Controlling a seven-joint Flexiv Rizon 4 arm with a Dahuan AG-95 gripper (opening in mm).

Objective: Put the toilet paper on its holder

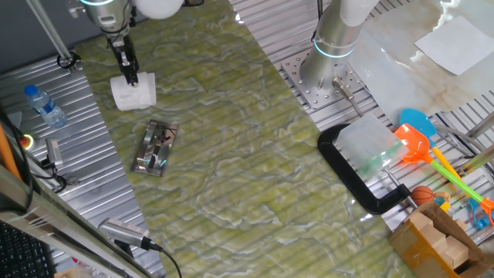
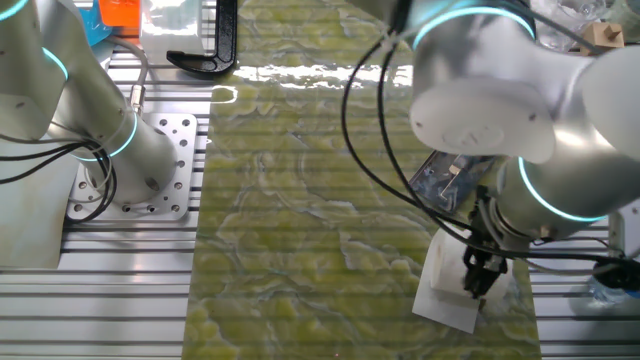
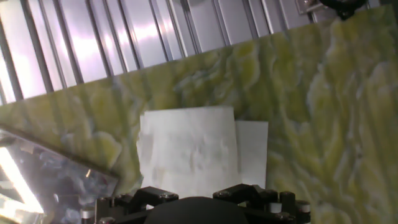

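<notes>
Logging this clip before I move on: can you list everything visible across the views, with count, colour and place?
toilet paper: one, white, on the green mat under the gripper
holder: one, shiny metal plate, on the mat just beside the roll
C-shaped clamp: one, black, at the mat's edge near the second arm's base
water bottle: one, clear with blue cap, on the slatted metal beside the mat
paper sheet: one, white, flat on the far side table
plastic toys: several, orange, blue, green, beside the clamp
cardboard box: one, brown, in the corner
second arm: one, silver, idle
gripper: one, black, at the roll; whether it is shut on it is unclear
</notes>
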